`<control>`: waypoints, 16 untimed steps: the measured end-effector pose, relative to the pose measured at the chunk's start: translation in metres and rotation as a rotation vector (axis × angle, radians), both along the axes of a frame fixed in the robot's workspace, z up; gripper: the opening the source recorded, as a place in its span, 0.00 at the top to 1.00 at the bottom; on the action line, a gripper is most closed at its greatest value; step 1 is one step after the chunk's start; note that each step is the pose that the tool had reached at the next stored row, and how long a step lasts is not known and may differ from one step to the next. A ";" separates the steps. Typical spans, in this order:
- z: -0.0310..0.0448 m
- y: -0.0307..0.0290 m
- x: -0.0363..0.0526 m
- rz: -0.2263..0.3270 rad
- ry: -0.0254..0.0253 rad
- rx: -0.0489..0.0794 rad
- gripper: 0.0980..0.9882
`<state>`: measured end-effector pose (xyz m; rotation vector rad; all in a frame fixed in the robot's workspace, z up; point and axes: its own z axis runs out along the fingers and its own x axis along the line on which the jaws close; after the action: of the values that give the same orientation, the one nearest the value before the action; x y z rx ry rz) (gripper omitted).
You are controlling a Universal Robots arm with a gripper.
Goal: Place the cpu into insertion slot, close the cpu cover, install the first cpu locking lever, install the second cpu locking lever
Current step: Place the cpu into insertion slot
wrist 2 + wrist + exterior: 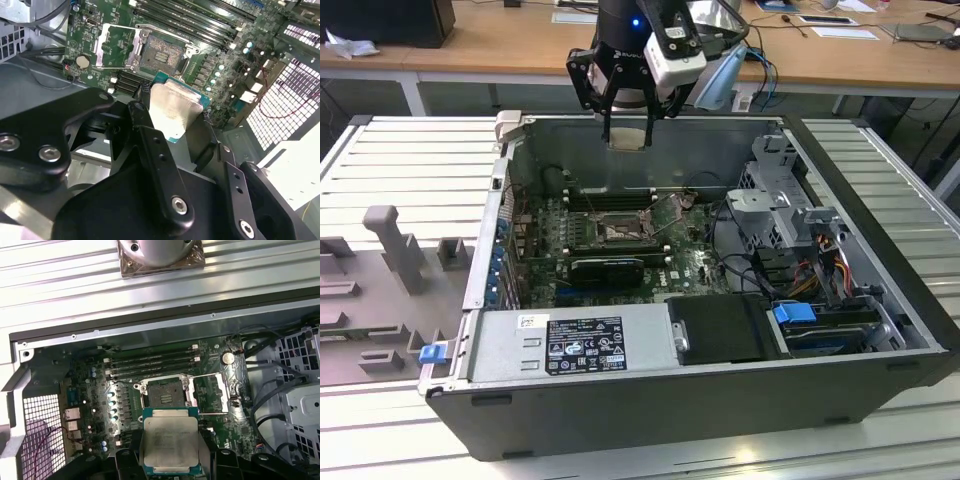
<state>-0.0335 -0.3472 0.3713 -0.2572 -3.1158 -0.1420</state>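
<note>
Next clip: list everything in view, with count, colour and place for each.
cpu: one, silvery top, held in the gripper above the motherboard
insertion slot: one, dark frame, brownish pins, uncovered, mid-motherboard
cpu cover: one, dark silvery, open beside the slot
memory slots: several, black, alongside the slot
coin battery: one, silver, near the cover
computer case: one, dark grey, lying open on the slatted table
power supply: one, grey, labelled, inside the case
gripper: one, black, over the case, shut on the cpu
</note>
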 end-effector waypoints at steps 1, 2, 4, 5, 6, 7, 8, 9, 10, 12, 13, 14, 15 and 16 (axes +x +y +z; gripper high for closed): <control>0.0000 0.0000 0.0000 -0.002 0.0000 0.000 0.52; 0.0000 0.0000 0.0000 -0.005 0.0000 0.000 0.52; 0.0000 0.0000 0.0000 -0.013 0.0000 0.000 0.52; 0.0000 0.0000 0.0000 -0.017 0.0000 0.000 0.52; 0.0000 0.0000 0.0000 -0.020 0.0000 0.000 0.52; 0.0000 0.0000 0.0000 -0.024 0.0000 0.000 0.52; 0.0000 0.0000 0.0000 -0.028 0.0000 0.000 0.52; 0.0000 0.0000 0.0000 -0.031 0.0000 0.000 0.52; 0.0000 0.0000 0.0000 -0.034 0.0000 0.000 0.52; 0.0000 0.0000 0.0000 -0.043 0.0000 0.000 0.52; 0.0000 0.0000 0.0000 -0.046 0.0000 0.000 0.52; 0.0000 0.0000 0.0000 -0.054 0.0000 0.000 0.52; 0.0000 0.0000 0.0000 -0.063 0.0000 0.000 0.52; 0.0000 0.0000 0.0000 -0.068 0.0000 0.000 0.52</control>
<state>-0.0335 -0.3472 0.3713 -0.3632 -3.1083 -0.1426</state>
